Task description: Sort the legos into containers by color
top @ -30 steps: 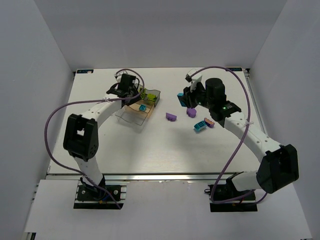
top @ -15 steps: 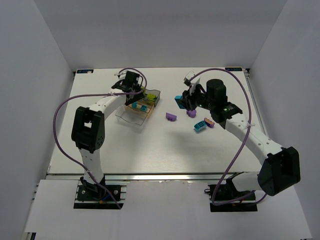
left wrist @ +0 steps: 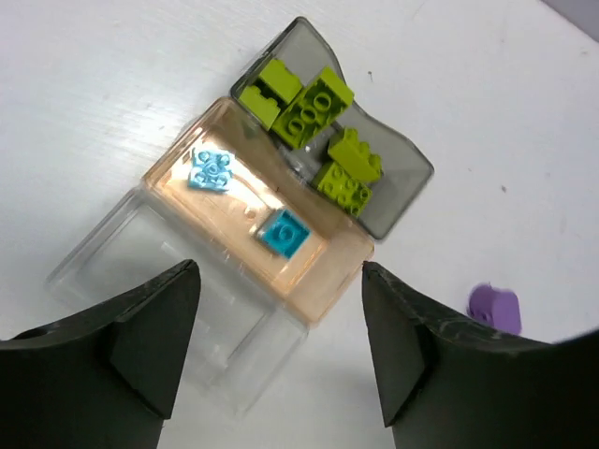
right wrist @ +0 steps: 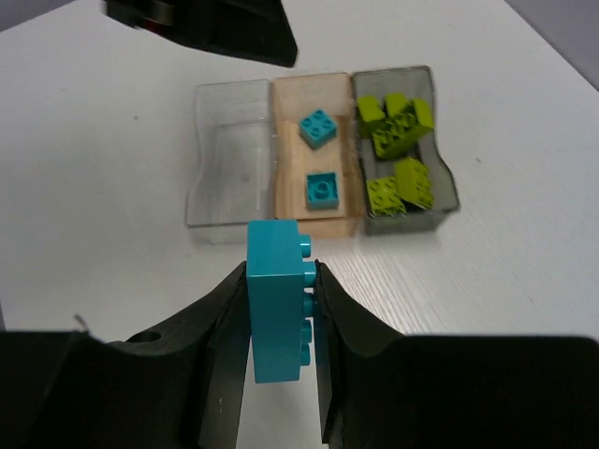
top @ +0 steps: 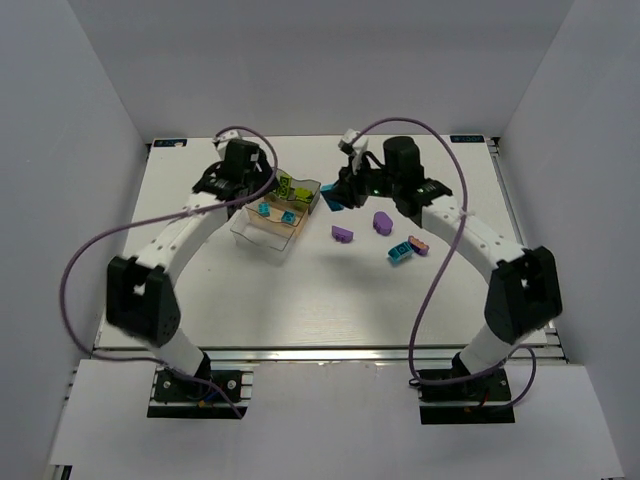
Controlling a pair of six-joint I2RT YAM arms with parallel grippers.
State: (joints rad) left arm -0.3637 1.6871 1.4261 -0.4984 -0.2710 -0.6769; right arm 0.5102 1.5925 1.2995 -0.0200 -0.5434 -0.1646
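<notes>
Three adjoining containers lie left of centre. The smoky grey one (left wrist: 398, 201) holds several lime green legos (left wrist: 314, 108). Two cyan legos (left wrist: 211, 169) (left wrist: 283, 232) lie in the orange one (left wrist: 323, 271), and nothing shows in the clear one (left wrist: 150, 253). My left gripper (left wrist: 279, 271) hangs open and empty above them, over their far left side (top: 235, 172). My right gripper (right wrist: 281, 271) is shut on a long cyan lego (right wrist: 276, 318), held on edge just right of the grey container (top: 333, 198).
Loose legos lie on the white table right of centre: a purple one (top: 342, 234), another purple one (top: 382, 221), a cyan one (top: 399, 252) and a small pinkish-purple one (top: 418, 244). White walls close in the table on three sides.
My left gripper has opened and drawn back, and a second cyan lego now lies in the orange container. My right gripper has carried its cyan lego left toward the containers.
</notes>
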